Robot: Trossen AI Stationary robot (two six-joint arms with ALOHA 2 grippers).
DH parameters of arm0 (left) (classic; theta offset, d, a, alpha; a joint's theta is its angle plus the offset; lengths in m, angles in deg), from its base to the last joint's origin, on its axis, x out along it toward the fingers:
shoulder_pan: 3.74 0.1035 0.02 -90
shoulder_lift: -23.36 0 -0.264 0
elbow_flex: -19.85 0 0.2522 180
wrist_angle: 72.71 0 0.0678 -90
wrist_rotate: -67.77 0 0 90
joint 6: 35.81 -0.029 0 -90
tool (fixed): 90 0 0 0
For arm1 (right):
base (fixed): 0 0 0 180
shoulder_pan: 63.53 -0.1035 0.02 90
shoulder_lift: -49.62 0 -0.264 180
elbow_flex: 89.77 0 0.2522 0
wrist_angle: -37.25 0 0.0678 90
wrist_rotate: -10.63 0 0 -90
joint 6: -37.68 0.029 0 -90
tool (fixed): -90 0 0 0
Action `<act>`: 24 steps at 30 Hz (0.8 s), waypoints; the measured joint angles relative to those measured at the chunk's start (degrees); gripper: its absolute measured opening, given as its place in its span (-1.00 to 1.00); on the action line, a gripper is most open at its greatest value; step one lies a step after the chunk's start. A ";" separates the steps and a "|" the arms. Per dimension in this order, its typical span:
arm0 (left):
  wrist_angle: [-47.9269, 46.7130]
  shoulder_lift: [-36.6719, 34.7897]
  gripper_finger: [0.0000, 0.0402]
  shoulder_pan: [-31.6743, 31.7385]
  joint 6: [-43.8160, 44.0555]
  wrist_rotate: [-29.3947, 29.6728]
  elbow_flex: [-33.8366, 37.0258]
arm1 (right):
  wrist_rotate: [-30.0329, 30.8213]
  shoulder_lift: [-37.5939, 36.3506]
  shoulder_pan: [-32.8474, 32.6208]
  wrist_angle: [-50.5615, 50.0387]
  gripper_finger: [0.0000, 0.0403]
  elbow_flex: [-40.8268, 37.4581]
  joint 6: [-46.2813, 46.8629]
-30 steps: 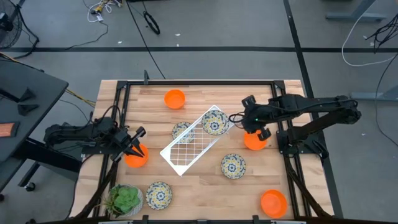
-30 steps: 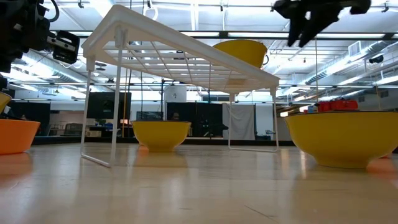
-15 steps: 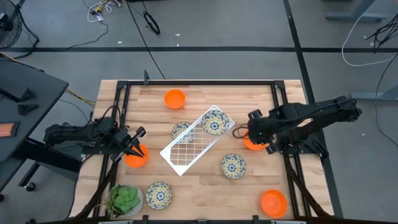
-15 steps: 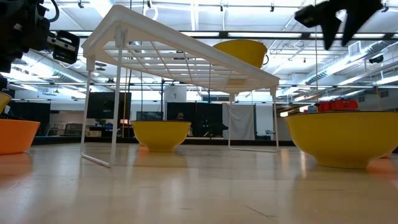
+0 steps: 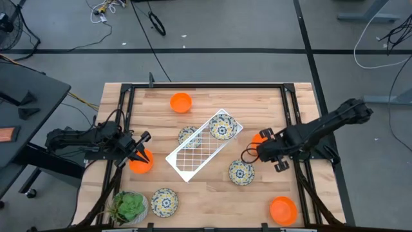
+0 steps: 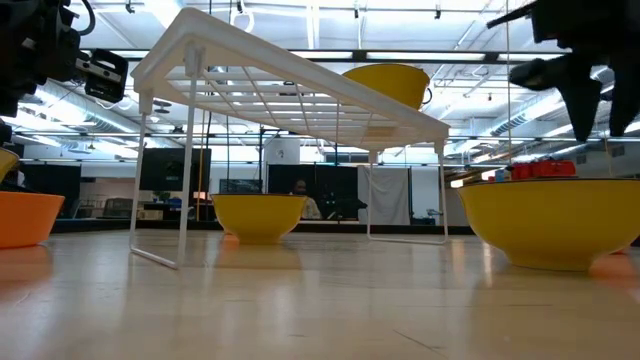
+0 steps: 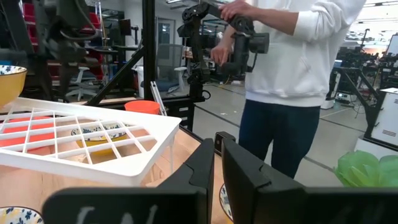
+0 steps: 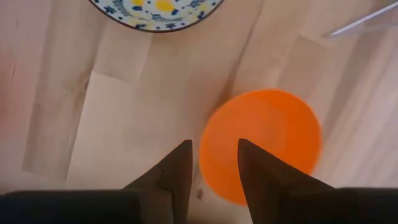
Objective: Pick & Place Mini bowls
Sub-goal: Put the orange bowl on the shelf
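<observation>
Broadly, the wooden table [image 5: 206, 187] is taken up at its middle by the white wire rack [image 5: 199, 151], which is set at a slant well to the left of the right gripper [image 5: 265, 147]; one patterned bowl [image 5: 222, 127] is carried on the rack's top and another patterned bowl [image 5: 188, 136] is sheltered beneath its grid, which suggests the rack serves as the sorting place. A potted plant [image 5: 131, 206] is kept at the near-left corner, fairly near the left gripper. The right gripper is held above the table with its fingers [image 8: 171, 171] a small way apart and nothing between them, pointing straight down over an orange bowl [image 8: 261, 152] that lies just under and slightly ahead of the fingertips; the narrow gap is judged to suit pinching the bowl's rim. A third patterned bowl [image 5: 241, 171] sits just beside this gripper on its near side, and another orange bowl [image 5: 283, 209] lies farther off by the near-right corner. The left gripper [image 5: 140, 149] is parked at the table's left edge, its fingers [image 7: 205, 168] seen pressed together and empty, with an orange bowl [image 5: 141, 164] directly below it. One more orange bowl [image 5: 181, 102] and a fourth patterned bowl [image 5: 164, 201] lie apart from both grippers. A person in a white top [image 7: 292, 56] is seen standing beyond the table.
</observation>
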State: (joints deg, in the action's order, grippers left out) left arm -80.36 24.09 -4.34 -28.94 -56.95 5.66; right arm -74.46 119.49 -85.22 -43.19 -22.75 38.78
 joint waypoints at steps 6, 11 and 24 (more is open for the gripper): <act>0.00 0.00 -0.82 0.00 0.00 0.01 0.00 | 0.00 0.00 -0.53 6.65 -0.35 -5.37 8.33; 0.00 0.00 -0.82 -0.02 0.00 0.01 0.00 | 0.00 0.00 -0.53 11.36 -0.35 -9.93 13.29; 0.00 0.00 -0.82 0.00 0.00 0.02 0.00 | 0.20 0.00 -0.29 17.56 -0.35 -18.04 18.36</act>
State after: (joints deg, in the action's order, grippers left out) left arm -80.36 24.09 -4.34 -28.94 -56.93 5.66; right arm -74.26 119.49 -85.51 -25.63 -40.79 57.15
